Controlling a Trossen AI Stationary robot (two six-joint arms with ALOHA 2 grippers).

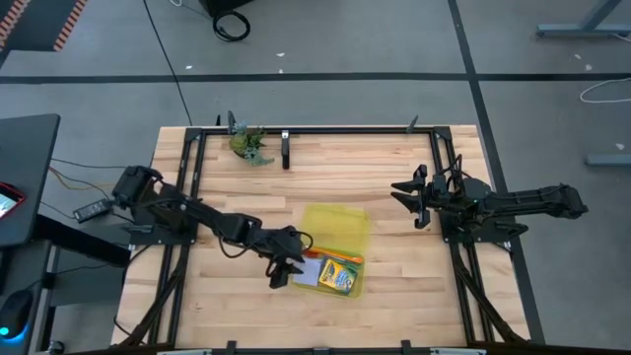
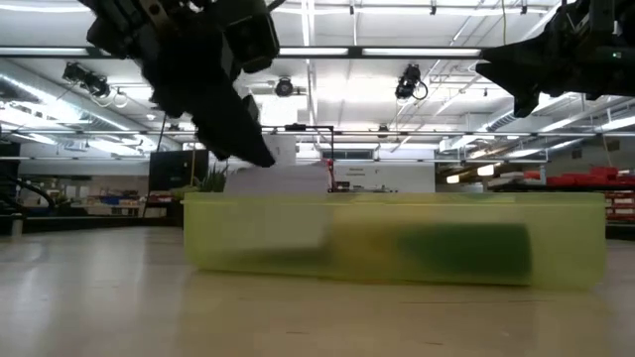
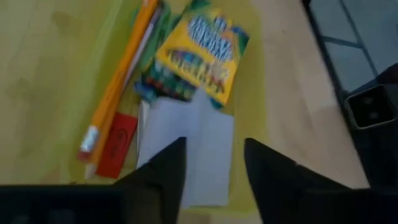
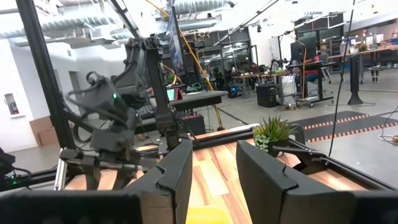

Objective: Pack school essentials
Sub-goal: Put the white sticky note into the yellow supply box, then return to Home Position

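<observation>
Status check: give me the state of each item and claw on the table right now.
Translucent yellow case: open, flat on table.
Yellow-green crayon box: closed, lying in case.
Orange pencil: lying in case.
Red eraser: lying in case.
Pale blue note pad: tilted in case.
Left claw: open above note pad.
Right claw: open, empty, raised aside.
</observation>
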